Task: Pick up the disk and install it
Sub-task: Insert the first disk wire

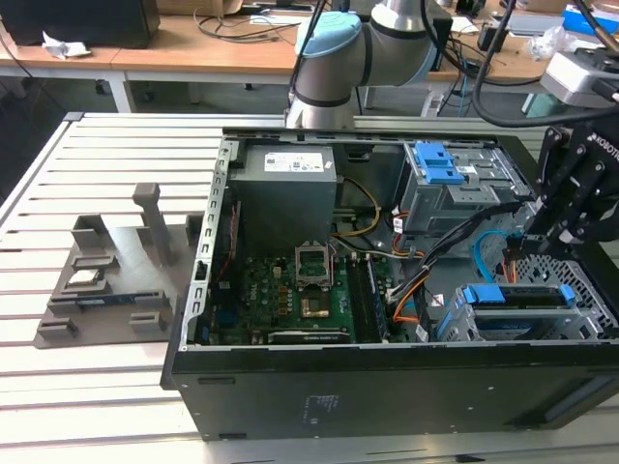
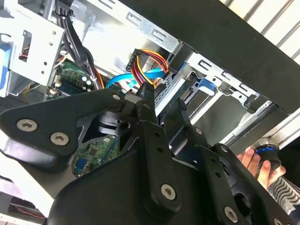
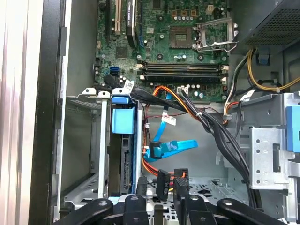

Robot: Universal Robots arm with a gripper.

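The tool hung low inside the case, just above the cable plugs; whether it was apart, together or clamped on something, I cannot tell. Just beside it the disk stood on edge in the cage, blue tab up, so the pick-up looked done and the job seemed to be at seating or cabling. Any move here would call for a straight, slow path: the cage walls hemmed the disk closely and loose cables crossed the gap. Beyond lay the board, with more open room.

Tool beside disk
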